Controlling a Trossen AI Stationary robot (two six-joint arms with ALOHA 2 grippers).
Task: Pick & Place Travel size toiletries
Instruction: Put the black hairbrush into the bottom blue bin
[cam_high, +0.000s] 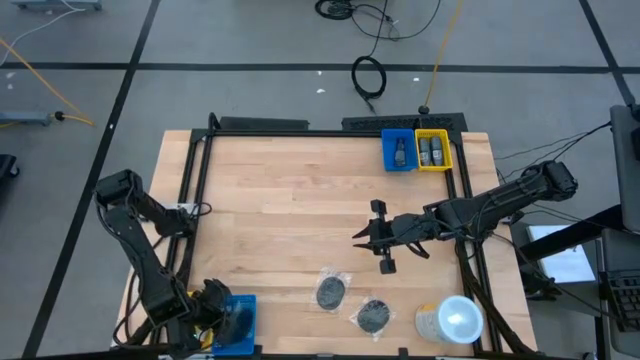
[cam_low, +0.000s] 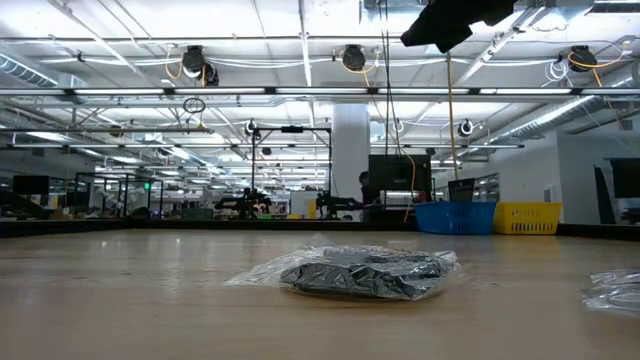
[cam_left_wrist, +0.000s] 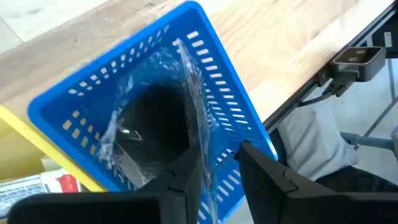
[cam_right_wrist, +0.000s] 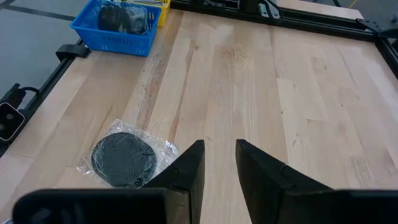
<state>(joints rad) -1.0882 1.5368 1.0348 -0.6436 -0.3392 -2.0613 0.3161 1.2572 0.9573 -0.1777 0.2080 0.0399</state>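
The left arm folds back to the table's near-left corner, its left gripper (cam_left_wrist: 214, 171) pointing down, the 2 fingers slightly parted. The right arm reaches toward mid-table, its right gripper (cam_right_wrist: 217, 165) raised, fingers apart, empty.

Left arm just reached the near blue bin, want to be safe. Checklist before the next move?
1. Wrapped disc inside the near blue bin: ok, it sits within the walls.
2. Left gripper clear of the wrap: cannot tell, its fingers are slightly apart right at the clear wrap.
3. Right gripper empty: ok, nothing between its fingers, hovering over bare table.
4. Discs left on the table: not ok, two remain, left disc and right disc.
5. White-lidded cup clear of the right disc: ok, a gap shows.
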